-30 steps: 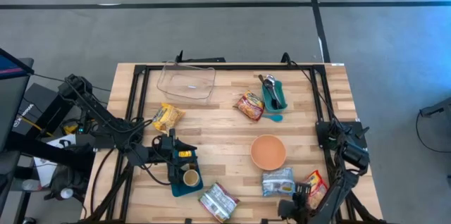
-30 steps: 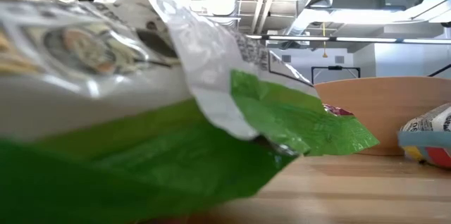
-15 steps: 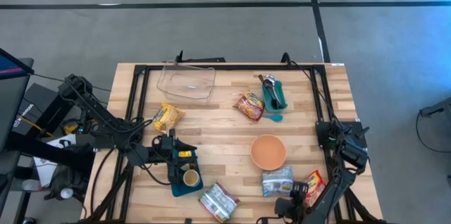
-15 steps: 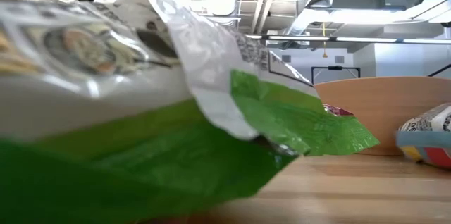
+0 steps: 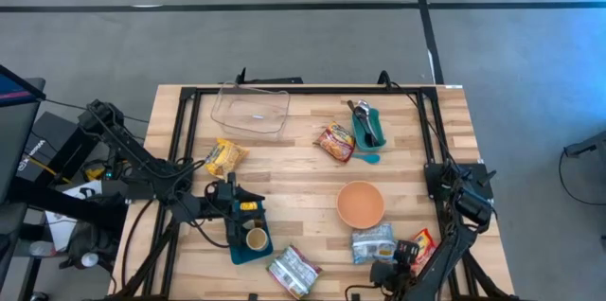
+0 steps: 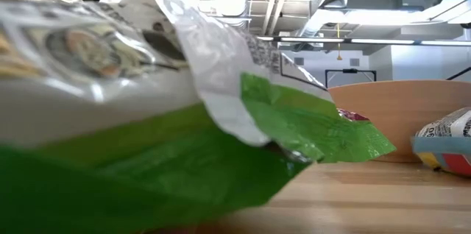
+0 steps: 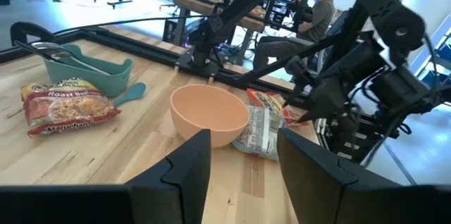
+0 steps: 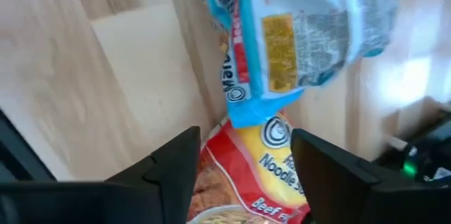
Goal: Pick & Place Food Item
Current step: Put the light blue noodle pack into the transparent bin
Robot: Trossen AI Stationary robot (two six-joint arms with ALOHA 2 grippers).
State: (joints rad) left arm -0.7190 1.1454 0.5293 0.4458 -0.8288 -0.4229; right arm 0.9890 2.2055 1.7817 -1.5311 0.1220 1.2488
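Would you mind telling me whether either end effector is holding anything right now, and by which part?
Nothing is held. The right end effector stands open above the noodle packets; the left end effector is open and empty.

I'm looking down on the counter (image 5: pixel 303 173). A clear container (image 5: pixel 251 110) sits at the far side, left of centre. To its right there's a noodle packet (image 5: pixel 335 142) just beside a tray of utensils (image 5: pixel 367 126). The bowl (image 5: pixel 361 203) sits right of centre; nearer me, a packet (image 5: pixel 373 243) lies right beside another packet (image 5: pixel 422 244) at the right edge. On the left, a snack packet (image 5: pixel 224 158) lies behind a tray holding a cup (image 5: pixel 255 239), with one more packet (image 5: pixel 293 272) at the near edge.
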